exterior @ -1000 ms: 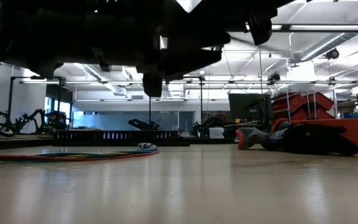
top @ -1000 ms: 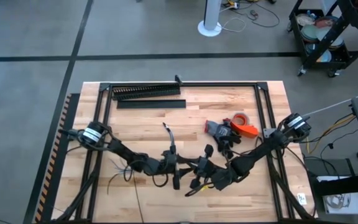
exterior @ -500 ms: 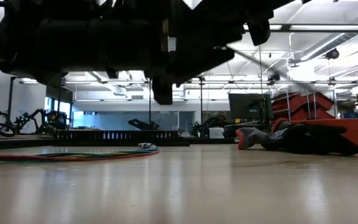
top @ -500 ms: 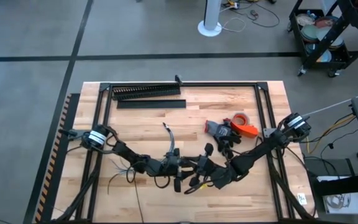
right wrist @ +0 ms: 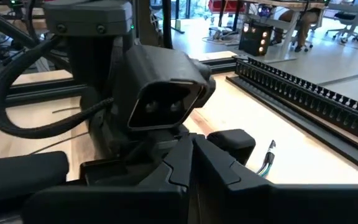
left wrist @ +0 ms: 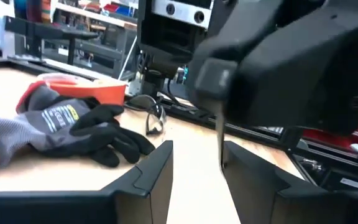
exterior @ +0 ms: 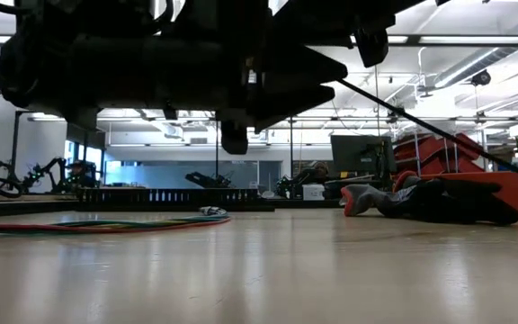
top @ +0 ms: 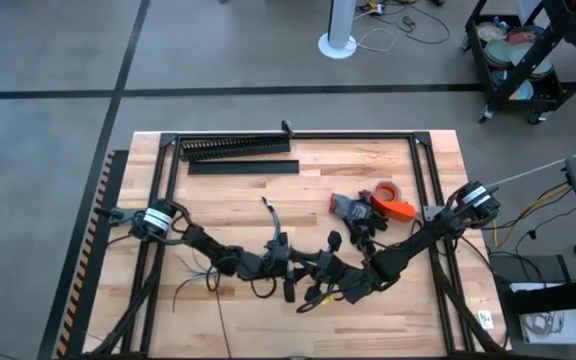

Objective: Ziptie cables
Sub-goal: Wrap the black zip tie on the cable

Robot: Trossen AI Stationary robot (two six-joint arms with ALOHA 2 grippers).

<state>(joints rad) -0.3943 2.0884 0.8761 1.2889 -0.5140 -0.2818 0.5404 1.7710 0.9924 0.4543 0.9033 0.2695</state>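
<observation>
Wooden tabletop (top: 228,200) carries both arms nose to nose: the left gripper (left wrist: 196,163), jaws parted, faces the right gripper (top: 320,270), clenched on a thin ziptie (left wrist: 220,146) hanging upright between those jaws.

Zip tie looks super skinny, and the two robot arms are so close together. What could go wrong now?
1. The right tool holds the thin zip tie between the left tool's open fingers; closing off-centre could bend it or knock it loose.
2. Both tools are almost touching, so a small move might bump them.
3. The cables lie apart from both tools, so the tie could close around nothing.
</observation>
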